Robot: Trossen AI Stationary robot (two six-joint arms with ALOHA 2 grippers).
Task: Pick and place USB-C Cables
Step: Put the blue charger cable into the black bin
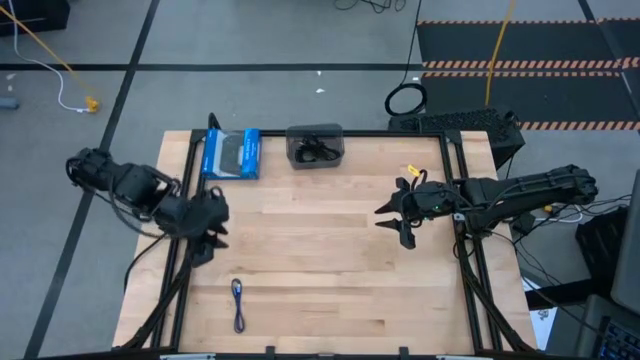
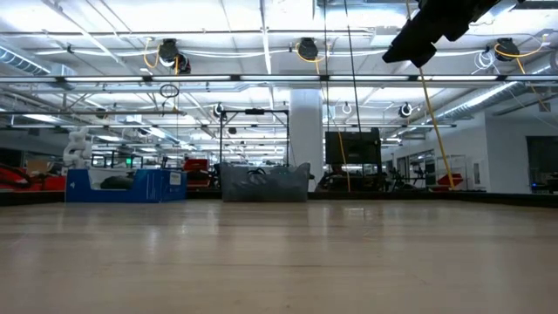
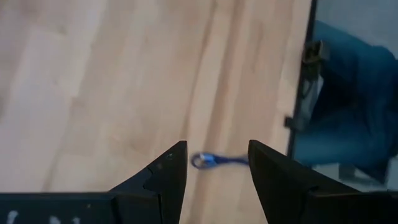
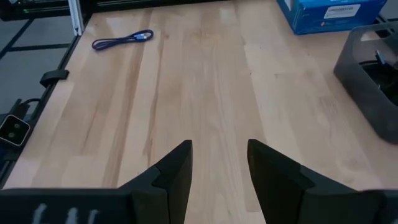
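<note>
A blue-purple USB-C cable (image 1: 238,304) lies flat on the wood near the table's near-left corner; it also shows in the left wrist view (image 3: 214,161) and the right wrist view (image 4: 122,40). Black cables (image 1: 317,150) lie inside a dark grey bin (image 1: 316,131) at the far edge. My left gripper (image 1: 209,243) hovers open at the table's left side, above and short of the blue-purple cable. My right gripper (image 1: 395,222) is open too, raised over the right half of the table.
A blue box (image 1: 231,154) sits at the far edge, left of the grey bin. A black metal frame (image 1: 455,190) borders the table. Bare wood lies between the two arms. A black cable ring (image 1: 405,99) and a yellow cord (image 1: 60,70) lie on the floor beyond.
</note>
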